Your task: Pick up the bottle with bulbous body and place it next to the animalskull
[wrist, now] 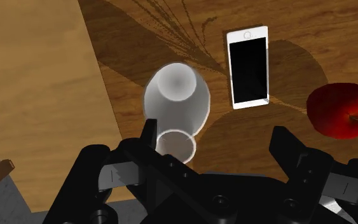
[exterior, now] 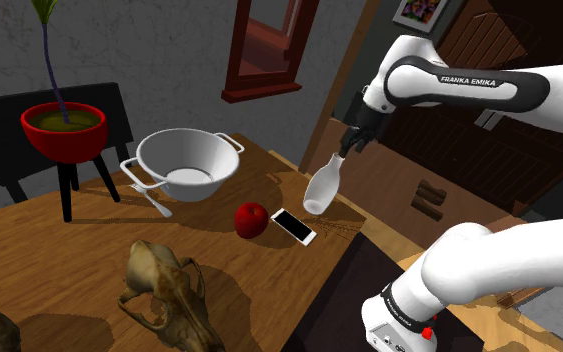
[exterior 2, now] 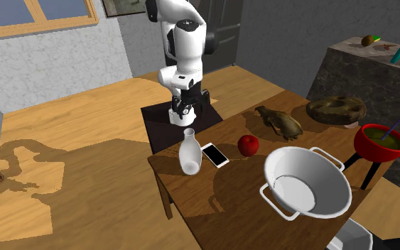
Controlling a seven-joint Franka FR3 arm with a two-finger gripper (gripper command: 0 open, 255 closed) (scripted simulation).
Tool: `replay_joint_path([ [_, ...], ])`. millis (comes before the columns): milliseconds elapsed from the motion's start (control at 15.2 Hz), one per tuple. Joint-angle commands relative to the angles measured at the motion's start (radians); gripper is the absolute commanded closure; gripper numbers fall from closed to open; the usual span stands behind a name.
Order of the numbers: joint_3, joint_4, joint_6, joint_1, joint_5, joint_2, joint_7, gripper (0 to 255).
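Open claw (wrist: 214, 127) right above the white bulbous bottle (wrist: 176, 95), neck off-centre within its gap, ungripped; phone (wrist: 247, 67) just beyond.

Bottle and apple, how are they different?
The bottle is white; the apple is red. The bottle stands tall with a thin neck over a fat body; the apple is round and low. They sit on opposite sides of the phone. Both rest on the wooden table.
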Motion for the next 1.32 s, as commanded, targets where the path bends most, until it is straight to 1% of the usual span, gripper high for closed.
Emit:
replay_joint_path([
  [0,-0.023,-0.004,0.075,-0.007,-0.007,0.058,-0.018,0],
  [132,-0.042,0.006,0.139,-0.012,-0.008,0.123,-0.035,0],
  [198,-0.046,0.008,0.151,-0.013,-0.008,0.136,-0.038,0],
  [660,-0.055,-0.059,0.263,-0.012,-0.007,0.181,-0.041,0],
  [1188,-0.055,-0.059,0.263,-0.012,-0.007,0.181,-0.041,0],
  [1254,-0.055,-0.059,0.263,-0.012,-0.007,0.181,-0.041,255],
])
